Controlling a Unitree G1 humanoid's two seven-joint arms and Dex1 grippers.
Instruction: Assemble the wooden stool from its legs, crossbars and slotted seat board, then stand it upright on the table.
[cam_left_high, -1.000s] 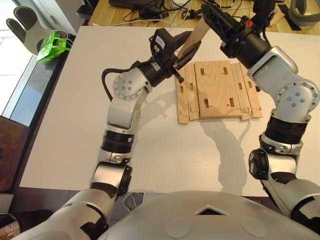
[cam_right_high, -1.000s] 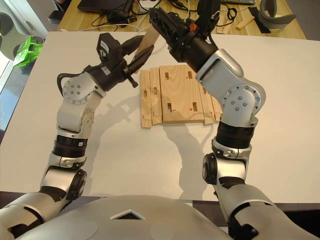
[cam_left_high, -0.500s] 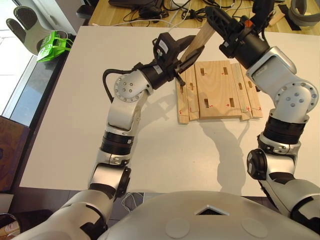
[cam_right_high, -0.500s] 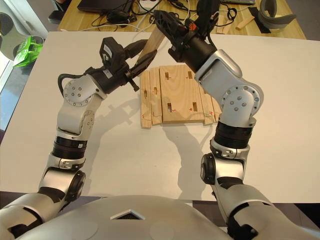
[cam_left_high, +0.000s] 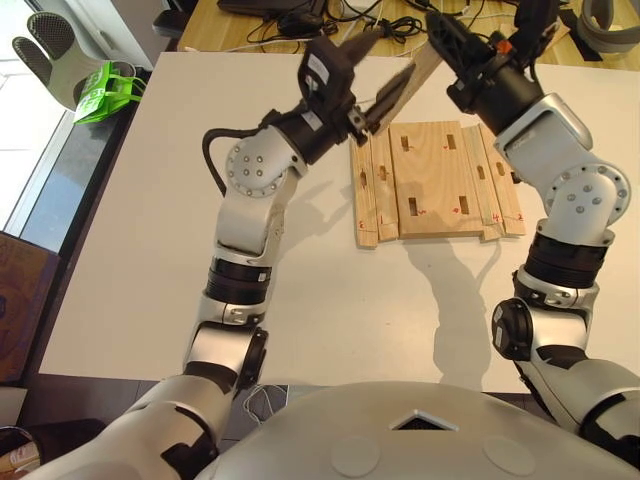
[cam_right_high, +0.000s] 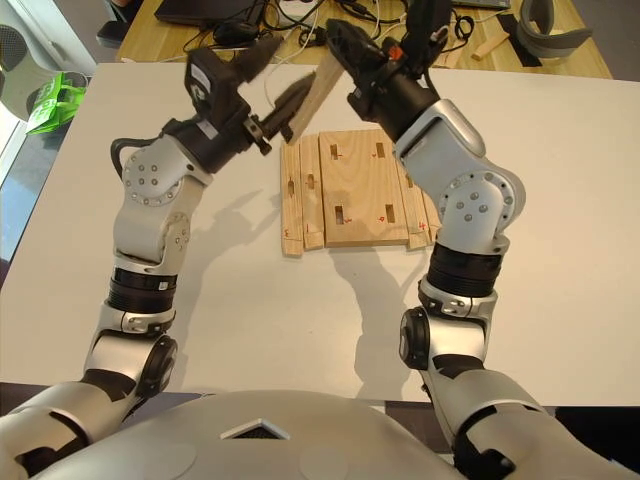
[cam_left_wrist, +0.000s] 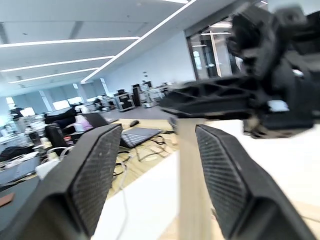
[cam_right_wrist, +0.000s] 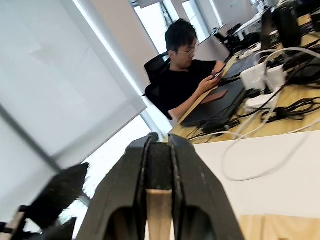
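White table, right arm raised, fingers clamping leg

A white table is placed in an open office. Behind it a wooden desk is covered with cables. Long ceiling lights are lit, and daylight is let in through a large window.

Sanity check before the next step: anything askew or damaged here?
Nothing damaged. The seat board and side strips lie flat, neatly together. One wooden bar is airborne, tilted, clamped by the right gripper, the left gripper open beside it.
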